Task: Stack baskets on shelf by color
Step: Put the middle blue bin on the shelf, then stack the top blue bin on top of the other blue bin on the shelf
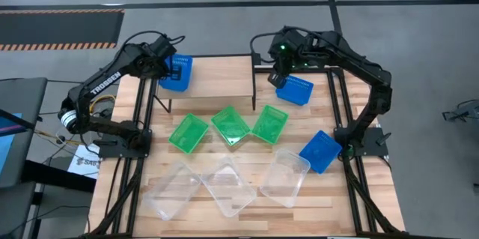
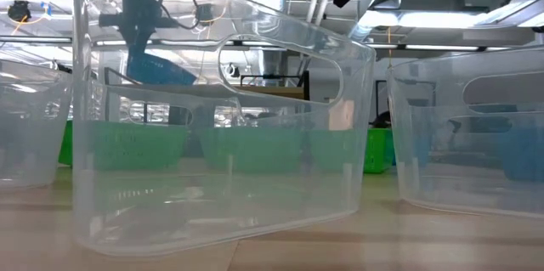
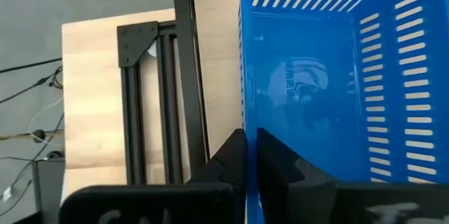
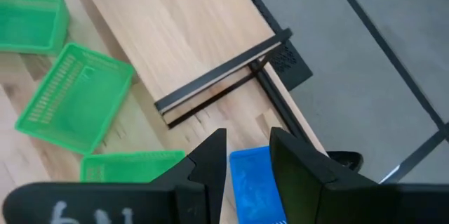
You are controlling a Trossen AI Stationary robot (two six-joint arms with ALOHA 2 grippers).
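Overhead: left end effector (image 1: 171,70) holds a blue basket (image 1: 178,73) at the upper-left shelf (image 1: 217,70) edge, likely for stacking; right end effector (image 1: 283,76) hovers by another blue basket (image 1: 294,90), upper right. Left wrist: fingers (image 3: 270,157) clamped on the basket wall. Right wrist: fingers (image 4: 210,155) apart.

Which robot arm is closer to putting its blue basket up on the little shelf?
Probably the left. Its fingers pinch a blue basket already over the shelf's left end. The right gripper hangs over another blue basket on the table beside the shelf.
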